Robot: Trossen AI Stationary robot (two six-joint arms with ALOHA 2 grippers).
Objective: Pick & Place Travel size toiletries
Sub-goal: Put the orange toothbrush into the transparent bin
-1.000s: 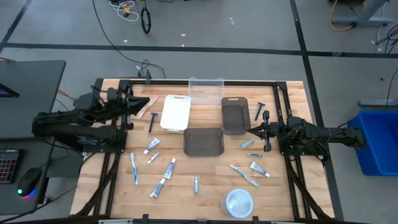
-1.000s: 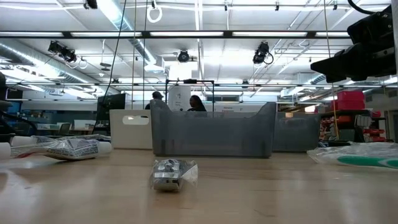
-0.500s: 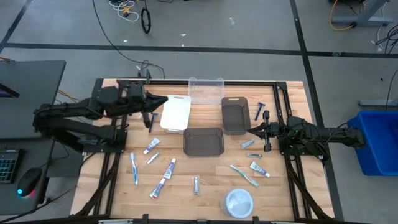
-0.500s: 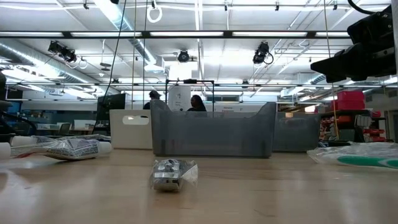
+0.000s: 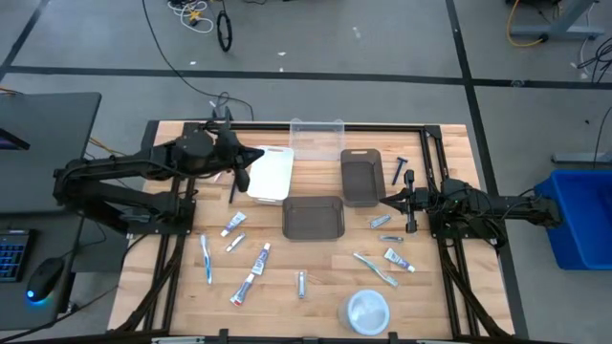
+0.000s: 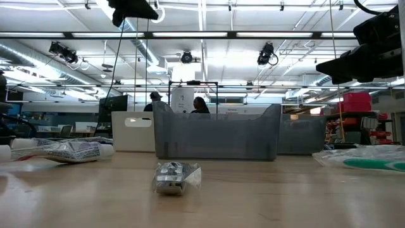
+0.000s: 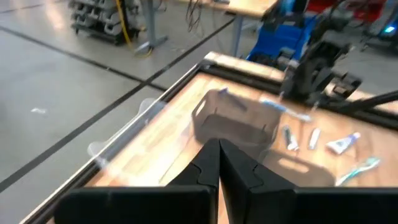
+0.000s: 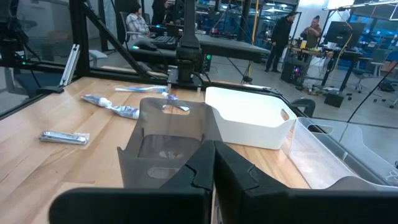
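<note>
So from above, the bench [image 5: 316, 306] has four bins bunched in the middle toward the far side. The clear bin [image 5: 316, 137] sits at the far edge, the white bin [image 5: 271, 173] just left of it and a bit nearer, and a grey bin [image 5: 361, 176] to the right. The other grey bin [image 5: 314, 218] is in front of those. The left tool [image 5: 254, 157] hangs over the white bin's left edge, with a razor [image 5: 233, 186] just left of that bin. Toothpaste tubes [image 5: 256, 260] and a toothbrush [image 5: 206, 258] are scattered front-left. The round dish [image 5: 367, 311] is front-right, more toiletries [image 5: 399, 259] between it and the right tool [image 5: 384, 201].
</note>
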